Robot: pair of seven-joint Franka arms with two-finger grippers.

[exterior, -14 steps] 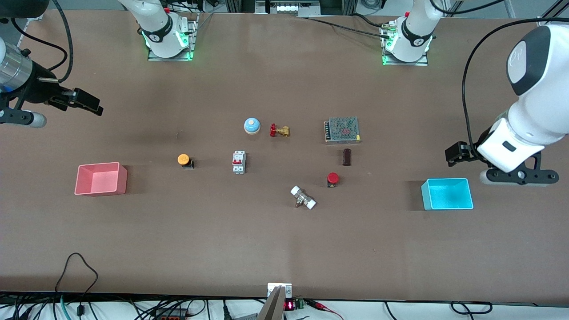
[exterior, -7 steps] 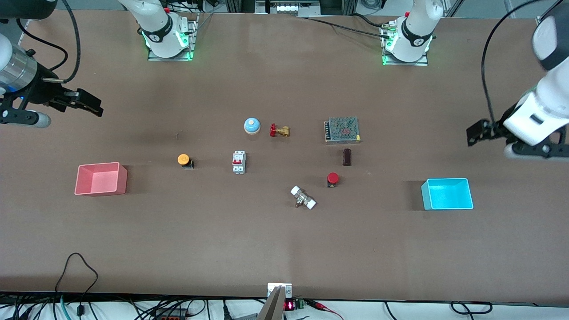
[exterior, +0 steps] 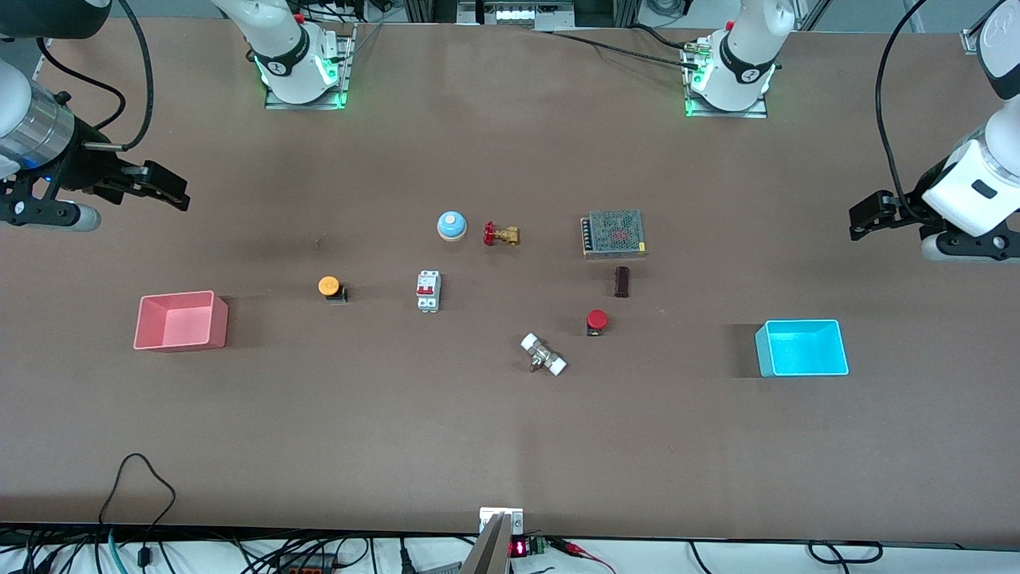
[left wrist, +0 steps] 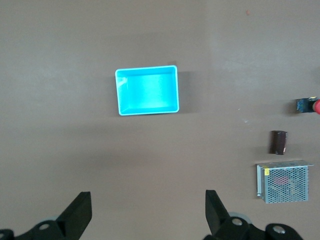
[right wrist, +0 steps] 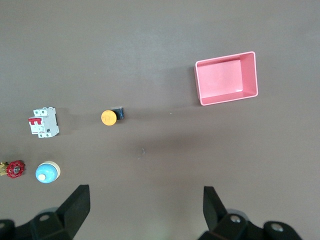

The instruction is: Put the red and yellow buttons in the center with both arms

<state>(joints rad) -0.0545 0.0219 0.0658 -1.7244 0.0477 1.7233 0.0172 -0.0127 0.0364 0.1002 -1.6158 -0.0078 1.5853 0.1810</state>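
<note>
Nothing was moved yet: red button (exterior: 597,320) and yellow button (exterior: 328,285) sat untouched; left hand (exterior: 865,217) and right hand (exterior: 163,189) hung spread apart, empty

Red button (exterior: 597,320) near table middle, yellow button (exterior: 328,285) beside pink tray (exterior: 180,320), cyan tray (exterior: 801,347)

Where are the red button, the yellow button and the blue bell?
red button (exterior: 597,320), front view, on its round red cap.
yellow button (right wrist: 108,117), right wrist view, on its yellow-orange cap.
blue bell (exterior: 452,226), front view, on the blue dome just below its yellow top.
</note>
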